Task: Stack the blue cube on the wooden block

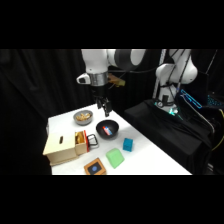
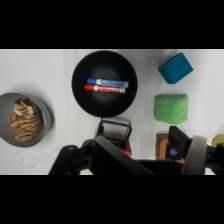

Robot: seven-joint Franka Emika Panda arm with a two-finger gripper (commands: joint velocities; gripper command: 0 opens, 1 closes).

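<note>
Gripper: hanging above the black bowl; fingers fully open.
Blue cube: sitting right of centre, open table around it.
Wooden block: lying at the table's lower edge, just beside the green block.

White Franka arm w/ rounded glossy joints, silver wrist ring, black hand.

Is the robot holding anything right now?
No, nothing is held. The gripper hangs above the black bowl, and the blue cube sits alone on the table.
</note>
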